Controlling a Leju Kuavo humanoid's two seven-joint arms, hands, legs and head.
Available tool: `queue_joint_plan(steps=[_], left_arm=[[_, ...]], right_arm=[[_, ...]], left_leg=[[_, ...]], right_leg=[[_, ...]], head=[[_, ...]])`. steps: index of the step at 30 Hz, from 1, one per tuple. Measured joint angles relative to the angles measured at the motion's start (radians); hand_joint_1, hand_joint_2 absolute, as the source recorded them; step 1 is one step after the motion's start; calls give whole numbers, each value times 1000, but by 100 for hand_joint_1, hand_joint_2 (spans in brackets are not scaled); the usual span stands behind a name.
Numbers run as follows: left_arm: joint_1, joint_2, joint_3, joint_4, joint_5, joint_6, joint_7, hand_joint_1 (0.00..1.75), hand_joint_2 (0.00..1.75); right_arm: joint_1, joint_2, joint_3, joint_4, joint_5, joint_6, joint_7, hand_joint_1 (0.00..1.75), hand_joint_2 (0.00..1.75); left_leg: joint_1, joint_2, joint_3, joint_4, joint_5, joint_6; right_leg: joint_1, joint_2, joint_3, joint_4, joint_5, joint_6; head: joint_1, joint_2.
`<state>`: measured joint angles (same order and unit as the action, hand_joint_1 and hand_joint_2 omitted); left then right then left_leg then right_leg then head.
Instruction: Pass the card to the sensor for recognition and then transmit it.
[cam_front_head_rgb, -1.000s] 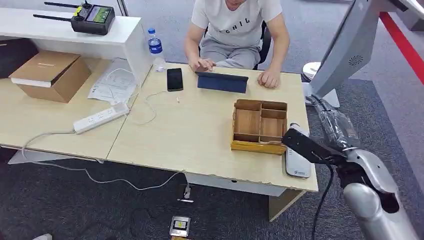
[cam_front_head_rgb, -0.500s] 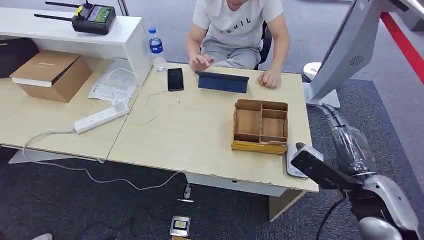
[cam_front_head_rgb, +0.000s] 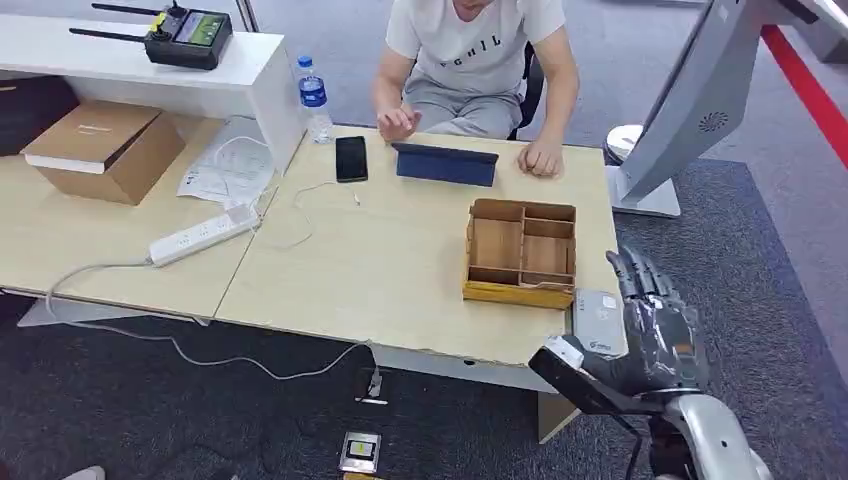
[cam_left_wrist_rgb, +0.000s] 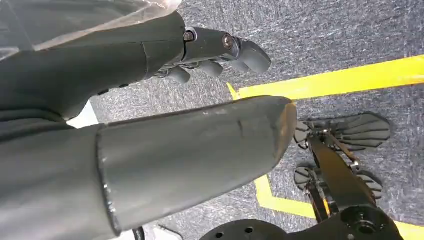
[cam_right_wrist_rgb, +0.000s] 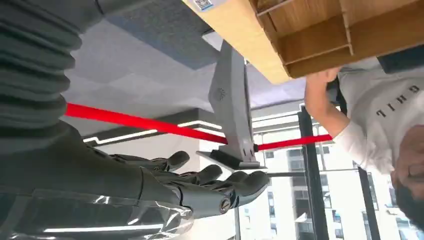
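Bare table (cam_front_head_rgb: 380, 260): wide stretch at the tray's 9 o'clock.
Tray (cam_front_head_rgb: 520, 252): blocks the right side.
Reader (cam_front_head_rgb: 597, 321): at the tray's 4 o'clock, on the table corner.
Right hand (cam_front_head_rgb: 655, 335): off the edge, fingers spread.
Person (cam_front_head_rgb: 470, 60): 12 o'clock, far edge.

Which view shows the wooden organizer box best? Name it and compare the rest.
The head view: the wooden organizer box sits whole on the table, its empty compartments visible from above. The right wrist view catches only part of it; the left wrist view faces the floor.
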<state>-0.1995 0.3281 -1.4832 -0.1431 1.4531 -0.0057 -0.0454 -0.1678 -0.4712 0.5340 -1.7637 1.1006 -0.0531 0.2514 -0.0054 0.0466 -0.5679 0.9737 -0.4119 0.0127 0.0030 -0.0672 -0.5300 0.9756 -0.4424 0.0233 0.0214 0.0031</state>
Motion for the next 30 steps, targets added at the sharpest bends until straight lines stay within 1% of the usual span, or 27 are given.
queue_joint_plan(steps=[4, 8, 13, 15, 20, 25, 30], left_arm=[[-2, -3, 1, 0, 1, 3, 3, 0, 0], [-3, -5, 2, 0, 4, 6, 16, 0, 0], [-5, -6, 2, -1, 3, 5, 22, 0, 0], [-6, -6, 2, -1, 0, 2, 19, 0, 0], [-8, -6, 2, -1, -4, -10, 16, 0, 0], [-10, -6, 4, -1, 1, -1, 20, 0, 0], [-10, -7, 4, -1, -3, -4, 15, 0, 0]], right_arm=[[-2, 20, 28, 68, 10, -21, -12, 0, 175], [-14, 47, 43, 127, 8, -24, -23, 0, 175], [-45, 80, 57, 176, 12, 19, -34, 0, 175], [-63, 96, 61, 196, 28, 33, -48, 0, 175], [-146, 158, 74, 294, 80, 53, -117, 0, 175], [-244, 233, 83, 425, 121, 46, -169, 0, 175], [-323, 305, 90, 560, 150, 28, -180, 0, 175]], left_leg=[[0, 0, 0, 0, 0, 0], [0, 0, 0, 0, 0, 0], [0, 0, 0, 0, 0, 0], [0, 0, 0, 0, 0, 0], [0, 0, 0, 0, 1, 0], [0, 0, 0, 0, 1, -1], [0, 0, 0, 0, 1, 0]], right_leg=[[0, 0, 0, 0, 0, 0], [0, 0, 0, 0, 0, 0], [0, 0, 0, 0, 0, 0], [0, 0, 0, 0, 0, 0], [0, 0, 0, 1, 0, 0], [0, 0, 0, 1, 0, 0], [0, 0, 0, 1, 0, 0]], head=[[0, 0], [0, 0], [0, 0], [0, 0], [0, 0], [0, 0], [0, 0]])
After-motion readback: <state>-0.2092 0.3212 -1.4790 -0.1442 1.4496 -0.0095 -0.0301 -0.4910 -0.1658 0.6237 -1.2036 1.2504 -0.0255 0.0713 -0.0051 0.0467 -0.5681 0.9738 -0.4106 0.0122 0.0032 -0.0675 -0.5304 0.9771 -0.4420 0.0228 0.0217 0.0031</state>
